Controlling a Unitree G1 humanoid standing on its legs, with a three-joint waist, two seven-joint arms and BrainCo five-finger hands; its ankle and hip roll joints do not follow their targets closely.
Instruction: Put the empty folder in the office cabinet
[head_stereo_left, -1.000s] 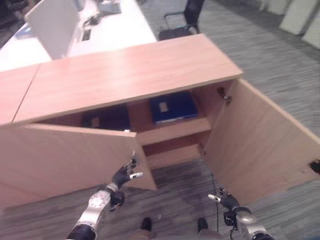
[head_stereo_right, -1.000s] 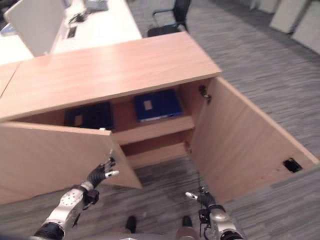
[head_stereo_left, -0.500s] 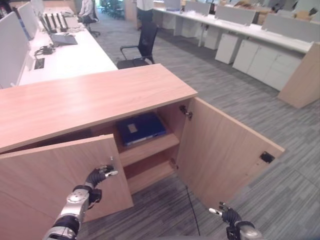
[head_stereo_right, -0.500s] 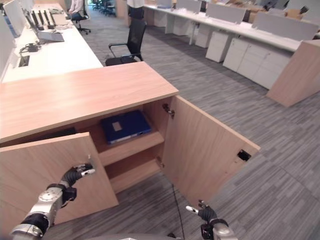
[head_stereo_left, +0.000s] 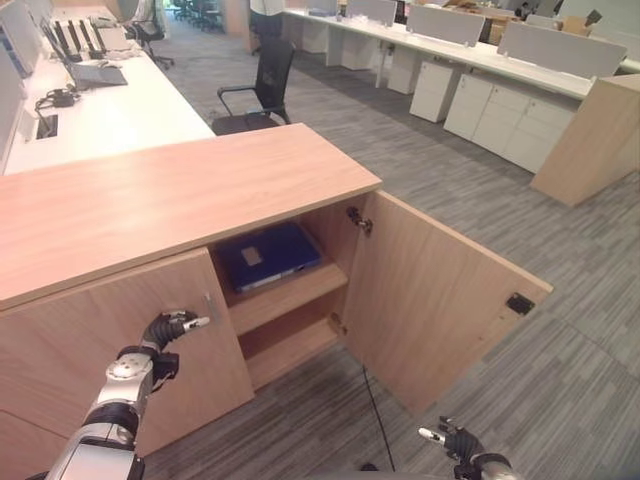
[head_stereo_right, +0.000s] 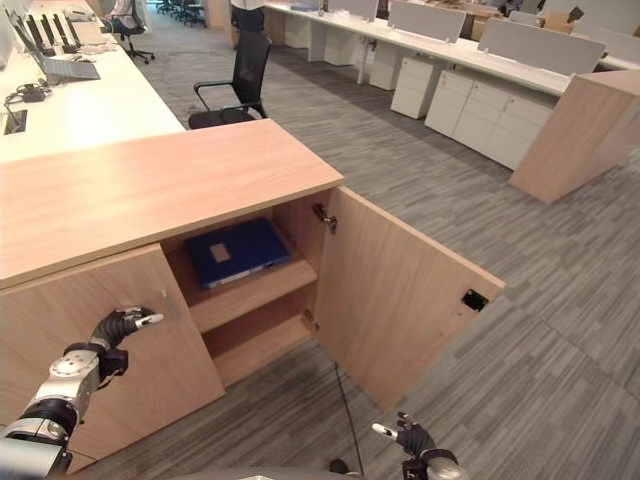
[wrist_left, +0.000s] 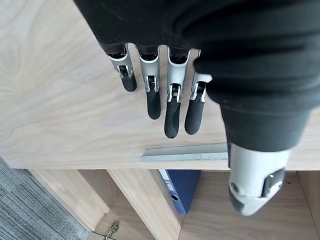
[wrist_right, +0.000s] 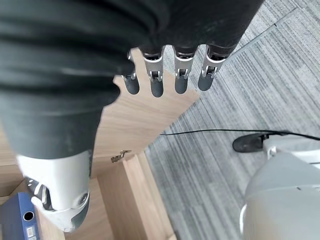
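one wooden cabinet (head_stereo_left: 190, 195) with two doors, two blue folders (head_stereo_left: 268, 256), one office chair (head_stereo_left: 262, 85)

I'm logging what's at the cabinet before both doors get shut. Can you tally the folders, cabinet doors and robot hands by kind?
Blue folders, on the upper shelf: 2
Cabinet doors: 2, the left door nearly shut, the right door wide open
Robot hands: 2, the left hand at the left door, the right hand low, holding nothing
Total: 6
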